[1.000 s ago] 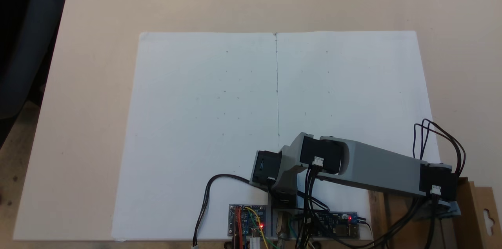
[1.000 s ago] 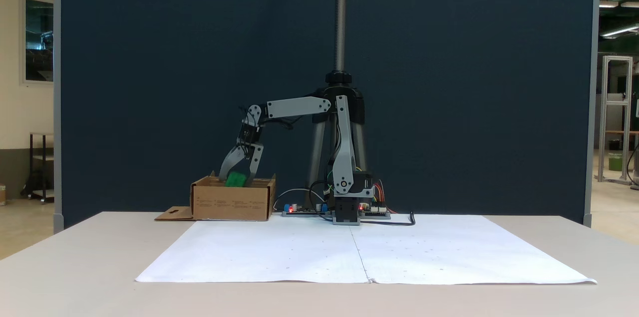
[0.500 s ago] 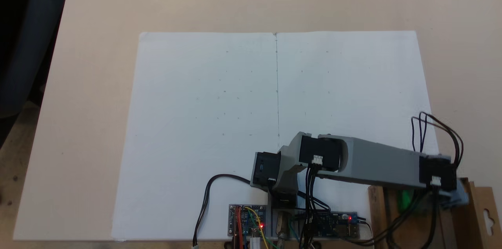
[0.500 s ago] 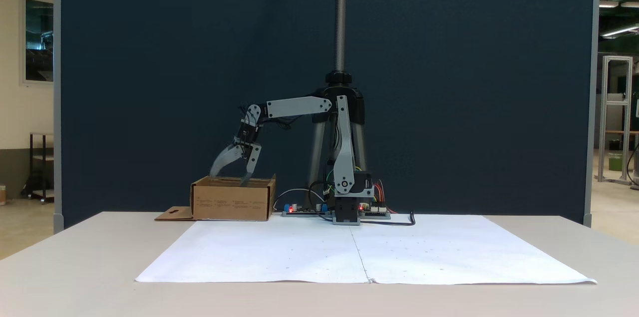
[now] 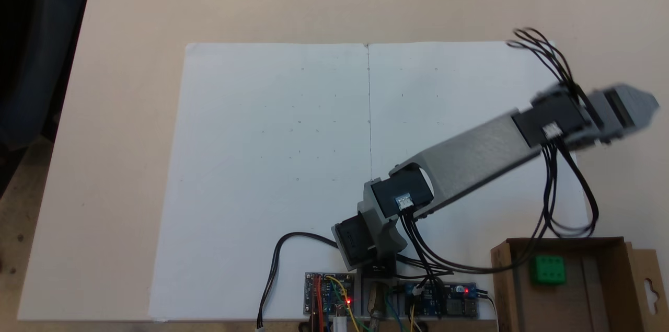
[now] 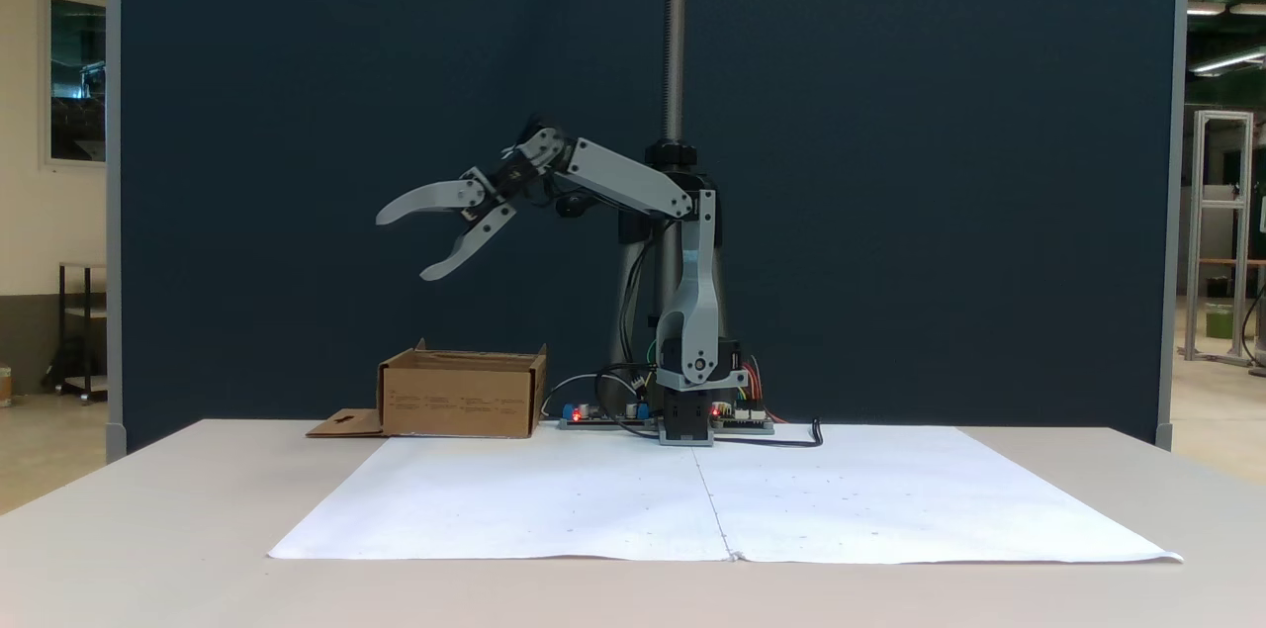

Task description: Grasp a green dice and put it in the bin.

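- The green dice [image 5: 547, 270] lies on the floor of the bin [image 5: 609, 242], towards the box's left side in a fixed view from above, resting free with nothing touching it
- The gripper [image 6: 403, 242] hangs high in the air above and a little forward of the box, jaws spread wide and holding nothing; from the front its two fingers [image 6: 415, 201] point out sideways, one over the other
- To my eye the placing is done, so the step in hand is pulling the arm clear; doing that well means keeping the open jaws and the loose black cables [image 5: 562, 206] up and away from the cardboard walls, since a low cable loop could snag or nudge the box, though for now the loops hang well above it
- I'd swing the arm back over the white paper sheet [image 5: 272, 164] rather than low across the box, and leave the jaws apart until it's well away
- Dice and gripper are well apart: the cube sits low inside the box near the arm's base, while the gripper [image 5: 653, 104] is out past the far right corner of the paper, with the box wall and open air between them
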